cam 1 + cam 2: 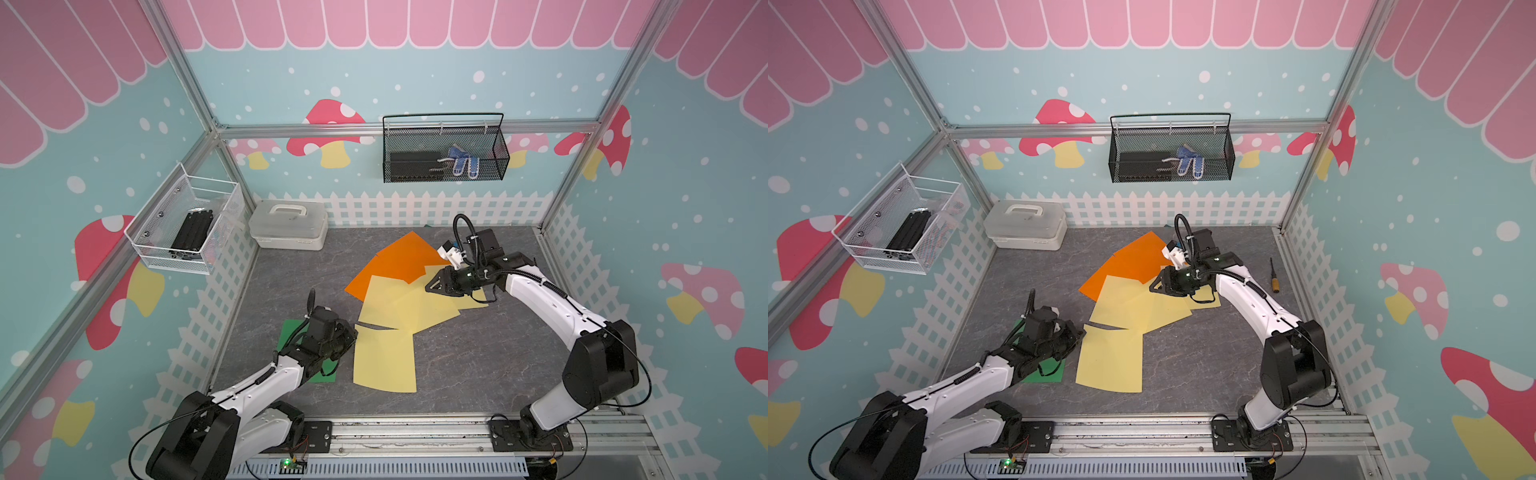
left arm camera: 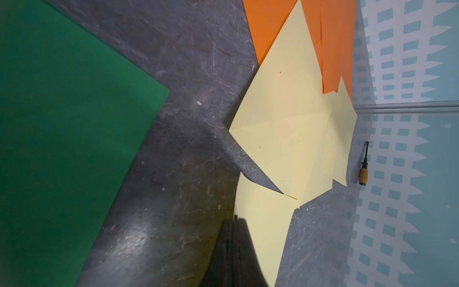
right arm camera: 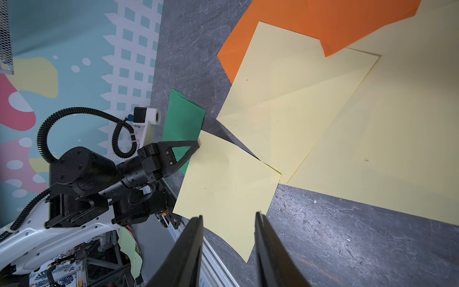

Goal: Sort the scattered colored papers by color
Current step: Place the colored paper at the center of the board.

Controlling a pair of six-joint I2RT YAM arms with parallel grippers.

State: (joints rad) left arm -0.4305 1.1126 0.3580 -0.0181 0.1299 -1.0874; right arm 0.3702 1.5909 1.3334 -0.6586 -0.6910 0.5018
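Right wrist view: left pincer (image 3: pixel 196 146) closed at yellow sheet (image 3: pixel 223 188) corner; right pincer (image 3: pixel 228 216) apart, empty. Risk: pulling likely drags overlapping yellow pile (image 3: pixel 298 111) askew.

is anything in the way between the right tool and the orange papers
Nothing visible blocks it: the right tool, open, hangs just beside the orange papers. Only a yellow sheet lies flat over the near edge of the lower orange one.
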